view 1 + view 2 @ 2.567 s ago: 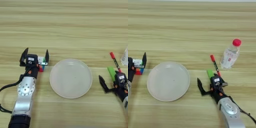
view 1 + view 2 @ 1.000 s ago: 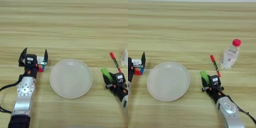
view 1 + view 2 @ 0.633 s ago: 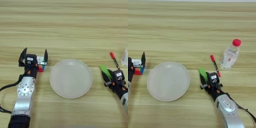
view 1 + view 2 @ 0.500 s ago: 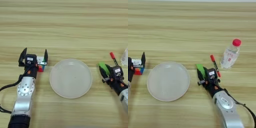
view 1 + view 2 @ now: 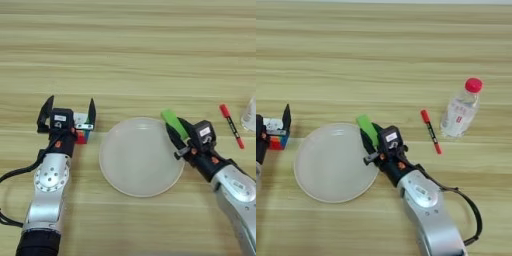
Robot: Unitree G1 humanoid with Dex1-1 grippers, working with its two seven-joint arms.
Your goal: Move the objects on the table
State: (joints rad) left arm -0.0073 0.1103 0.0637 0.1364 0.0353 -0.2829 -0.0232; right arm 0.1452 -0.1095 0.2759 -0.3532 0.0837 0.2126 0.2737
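The right gripper (image 5: pixel 176 131) is closed on the green block (image 5: pixel 174 123), holding it at the right rim of the plate (image 5: pixel 140 156), which lies to the gripper's left on the table (image 5: pixel 130 55). The pen (image 5: pixel 430 131) lies flat to the gripper's right, with the bottle (image 5: pixel 460 108) standing just beyond it. The left gripper (image 5: pixel 68 111) hovers above the table left of the plate, fingers spread apart, with the puzzle cube (image 5: pixel 82 131) between them near the right finger.

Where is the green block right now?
The green block is held in the right gripper, at the right rim of the plate, left of the pen.
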